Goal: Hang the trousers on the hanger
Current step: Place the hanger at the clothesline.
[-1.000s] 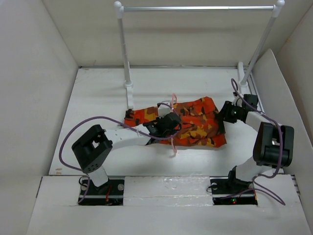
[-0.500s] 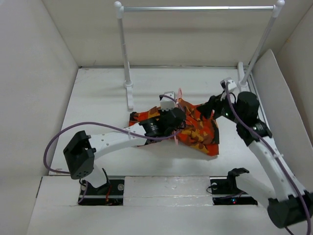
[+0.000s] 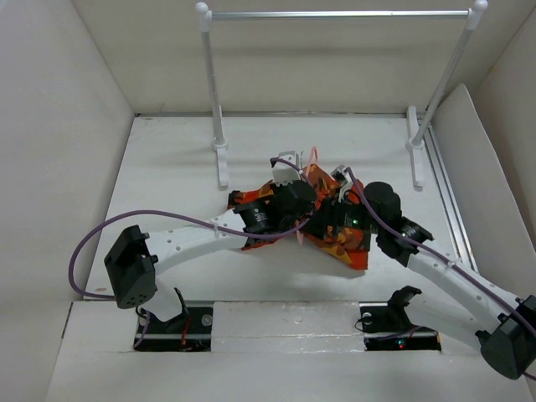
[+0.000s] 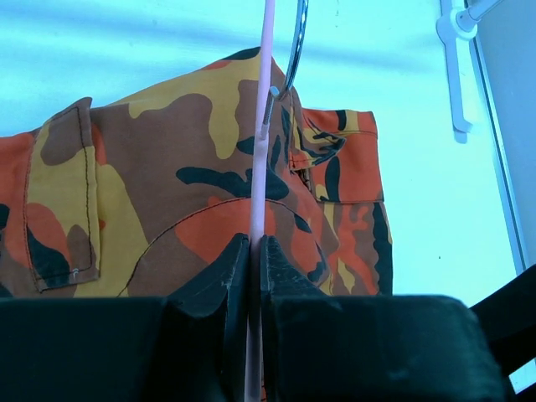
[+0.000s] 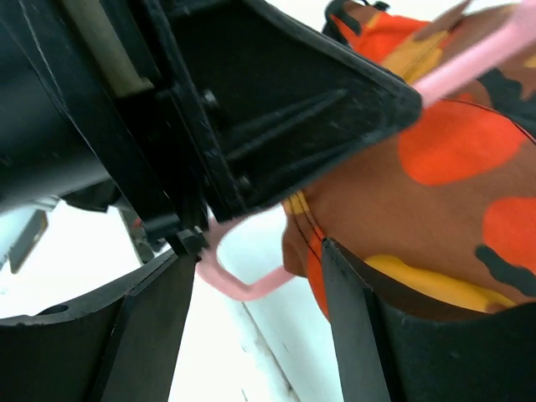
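Pink hanger [image 4: 260, 167] stands on edge, pinched in the left gripper's [image 4: 254, 251] closed jaws. Camo trousers [image 4: 151, 184] hang draped through it, raised over the table [image 3: 167, 167]. Right gripper [image 5: 255, 255] gapes, straddling the hanger's corner and the trousers' edge.

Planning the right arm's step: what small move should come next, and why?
Probably close the right gripper on the edge of the trousers: its jaws stand open around that edge, beside a corner of the hanger, whose bar the left gripper pinches.
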